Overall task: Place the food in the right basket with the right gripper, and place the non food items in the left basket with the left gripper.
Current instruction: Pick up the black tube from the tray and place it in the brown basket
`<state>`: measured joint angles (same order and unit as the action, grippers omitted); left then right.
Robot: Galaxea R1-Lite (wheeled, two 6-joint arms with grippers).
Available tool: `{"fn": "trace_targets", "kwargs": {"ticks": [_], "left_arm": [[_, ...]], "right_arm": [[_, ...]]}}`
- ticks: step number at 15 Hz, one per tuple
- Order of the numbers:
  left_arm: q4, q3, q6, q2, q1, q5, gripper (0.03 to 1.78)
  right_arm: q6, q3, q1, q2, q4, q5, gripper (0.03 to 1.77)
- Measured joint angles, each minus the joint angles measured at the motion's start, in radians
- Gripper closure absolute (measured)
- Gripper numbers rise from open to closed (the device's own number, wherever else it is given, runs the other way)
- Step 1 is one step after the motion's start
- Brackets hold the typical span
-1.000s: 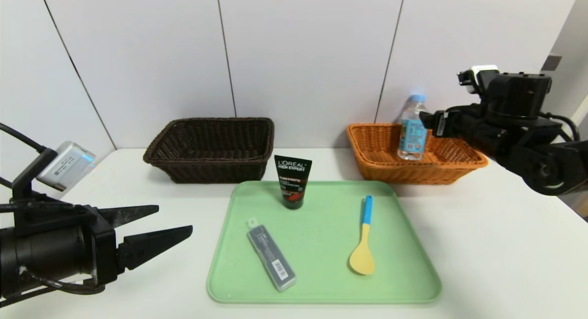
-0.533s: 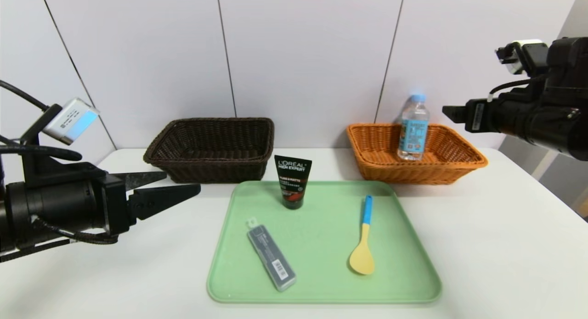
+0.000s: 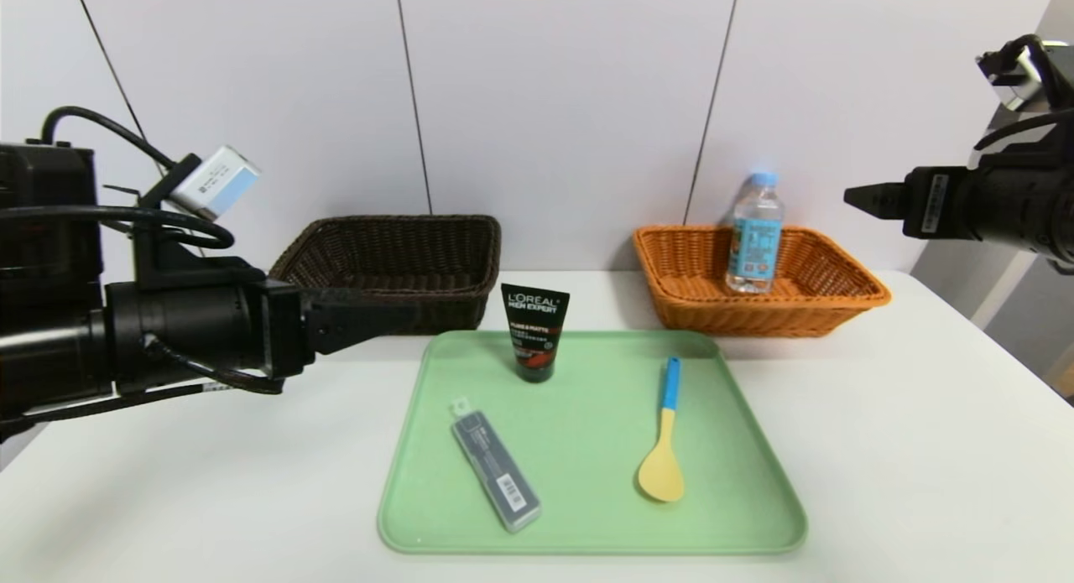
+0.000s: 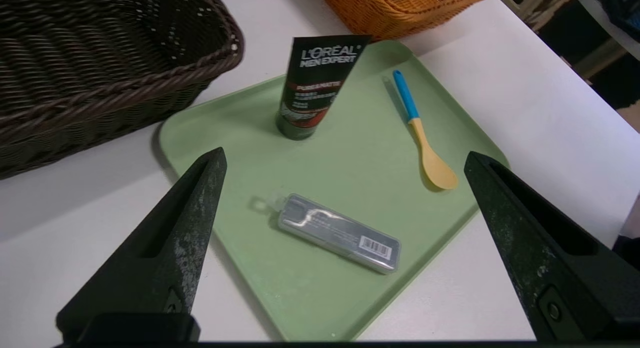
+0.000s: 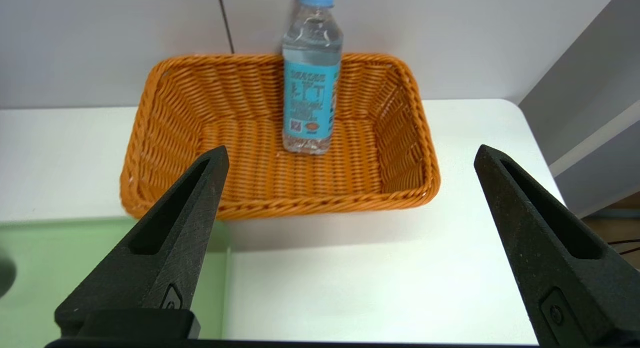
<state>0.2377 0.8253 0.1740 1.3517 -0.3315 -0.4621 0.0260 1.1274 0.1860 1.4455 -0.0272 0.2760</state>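
A water bottle [image 3: 755,235] with a blue label stands upright in the orange right basket [image 3: 839,302]. The dark brown left basket [image 3: 369,256] holds nothing I can see. On the green tray [image 3: 587,449] a black L'Oreal tube [image 3: 534,331] stands upright, and a grey case [image 3: 495,470] and a yellow spoon with a blue handle [image 3: 663,449] lie flat. My left gripper [image 3: 403,314] hovers open in front of the left basket, left of the tray, with nothing between its fingers. At the right edge my right gripper [image 3: 856,195] hangs open and empty, above and right of the orange basket.
The white table ends close beyond the orange basket on the right [image 5: 520,117]. A white panelled wall [image 3: 570,105] stands right behind both baskets. Bare tabletop lies on both sides of the tray.
My left arm has risen and swung forward to the right, up to the brown basket's front. My right arm has drawn back to the right and upward, away from the bottle.
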Motion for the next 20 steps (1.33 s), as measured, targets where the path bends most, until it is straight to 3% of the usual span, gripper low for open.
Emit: {"fn": "trace_targets", "kwargs": {"ticks": [5, 9, 15, 17, 20], "left_arm": [[0.033, 0.033, -0.091, 0.133, -0.144, 0.006, 0.12], [0.206, 0.01, -0.091, 0.262, -0.224, 0.01, 0.12], [0.643, -0.099, -0.065, 0.459, -0.252, 0.031, 0.12], [0.706, -0.111, -0.066, 0.503, -0.254, 0.08, 0.12], [0.709, -0.12, -0.069, 0.527, -0.253, 0.092, 0.12]], "right_arm": [[0.004, -0.011, 0.044, -0.052, 0.033, 0.0, 0.11], [0.005, -0.02, 0.047, -0.06, 0.033, 0.0, 0.11], [0.008, -0.02, 0.063, -0.058, 0.035, 0.0, 0.11], [0.01, -0.023, 0.088, -0.059, 0.037, 0.0, 0.11], [0.038, -0.028, 0.124, -0.065, 0.059, -0.003, 0.11]]}}
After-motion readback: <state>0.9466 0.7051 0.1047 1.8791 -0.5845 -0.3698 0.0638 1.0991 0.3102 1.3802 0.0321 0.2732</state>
